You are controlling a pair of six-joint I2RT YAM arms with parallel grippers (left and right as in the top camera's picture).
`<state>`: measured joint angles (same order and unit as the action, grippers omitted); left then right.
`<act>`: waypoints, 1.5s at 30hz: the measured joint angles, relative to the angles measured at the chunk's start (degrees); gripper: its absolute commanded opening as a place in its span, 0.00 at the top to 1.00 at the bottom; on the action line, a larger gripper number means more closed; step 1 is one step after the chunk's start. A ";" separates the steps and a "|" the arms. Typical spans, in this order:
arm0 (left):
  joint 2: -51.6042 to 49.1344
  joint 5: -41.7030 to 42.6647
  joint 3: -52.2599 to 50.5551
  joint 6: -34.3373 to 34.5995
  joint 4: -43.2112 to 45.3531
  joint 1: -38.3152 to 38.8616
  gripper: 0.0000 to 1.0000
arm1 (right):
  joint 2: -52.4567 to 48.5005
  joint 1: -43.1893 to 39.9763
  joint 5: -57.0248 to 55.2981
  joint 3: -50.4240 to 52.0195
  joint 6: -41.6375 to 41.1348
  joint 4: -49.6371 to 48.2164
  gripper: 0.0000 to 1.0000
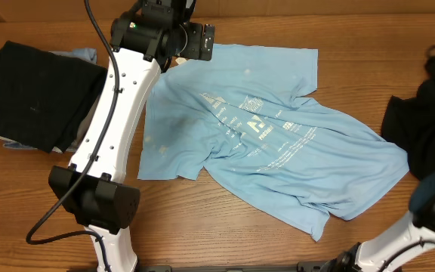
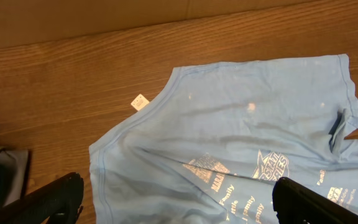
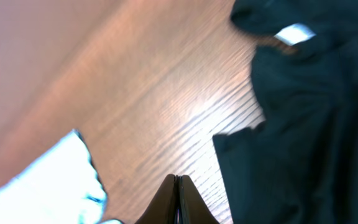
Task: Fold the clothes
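Left of the light blue T-shirt (image 1: 263, 143) lies a black garment (image 1: 40, 94), already folded flat, with a grey one peeking out beneath it. The left gripper (image 2: 178, 185) hangs over the T-shirt's collar end with its claw spread wide, holding nothing. The T-shirt sprawls across the middle of the table (image 1: 202, 227), print side up, rumpled, and its lower half is twisted toward the right.

We judge the step in hand to be taking the collar end so the shirt can be pulled flat. To do it well, we lower onto the shoulder seam just beside the collar, pinch both layers, and draw away from the hem so the diagonal creases run out before any fold is made.

A small white tag (image 2: 140, 101) sticks out at the collar, and its text is too small to read. On the chest print we can make out what looks like "Family"; the rest is unclear.

Right of the T-shirt, the right gripper (image 3: 178, 186) has its claw pressed together on nothing, above bare wood. Further right is a loose black heap (image 3: 303, 112) with a blank-looking white label (image 3: 294, 34).
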<state>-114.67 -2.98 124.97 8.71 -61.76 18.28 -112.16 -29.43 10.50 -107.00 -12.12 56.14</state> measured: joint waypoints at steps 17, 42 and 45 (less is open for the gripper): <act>0.00 0.00 0.00 0.00 0.02 0.00 0.00 | -20.87 0.55 -6.34 1.01 3.48 1.53 0.96; 0.00 0.02 0.00 0.02 0.00 0.00 0.00 | -21.49 -19.08 13.62 -34.10 -2.56 24.81 0.44; 0.00 0.02 0.00 0.02 0.00 0.00 0.00 | -21.42 -15.98 16.72 -38.69 -1.22 32.70 0.44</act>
<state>-114.67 -2.96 124.97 8.73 -61.76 18.28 -133.58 -45.41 27.22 -145.69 -13.34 88.84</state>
